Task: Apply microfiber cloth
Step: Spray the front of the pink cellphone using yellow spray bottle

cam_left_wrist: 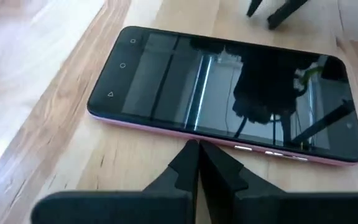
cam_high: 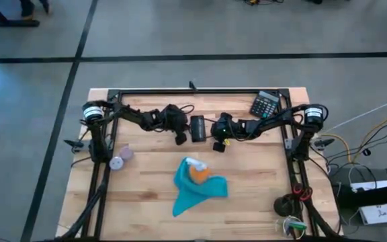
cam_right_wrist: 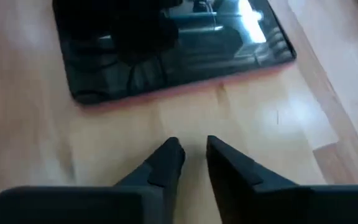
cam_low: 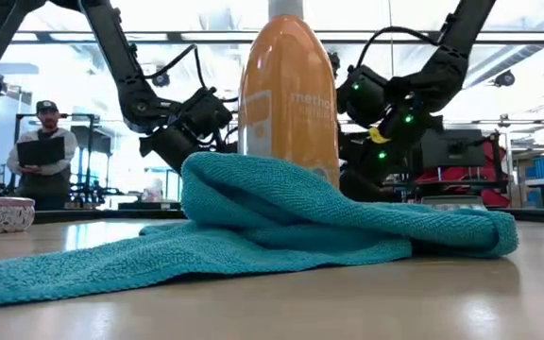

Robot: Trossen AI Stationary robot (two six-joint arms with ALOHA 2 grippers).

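Note:
The turquoise microfiber cloth lies bunched on the table's near middle, one tail trailing toward the near left. It touches neither gripper. An orange spray bottle stands upright at the cloth's far side. A black phone lies flat, screen up, toward the far middle. My left gripper is shut, low at the phone's left long edge. My right gripper hovers on the phone's right side, its fingers a little apart with nothing between them. My left gripper's shut fingertips stand right at the phone's pink long edge, coming level from the table's left. Whether they touch that edge cannot be told.
A calculator lies at the far right corner. A small round pad sits at the left, and a dark object with cables at the near right. A person holding a laptop stands beyond the table.

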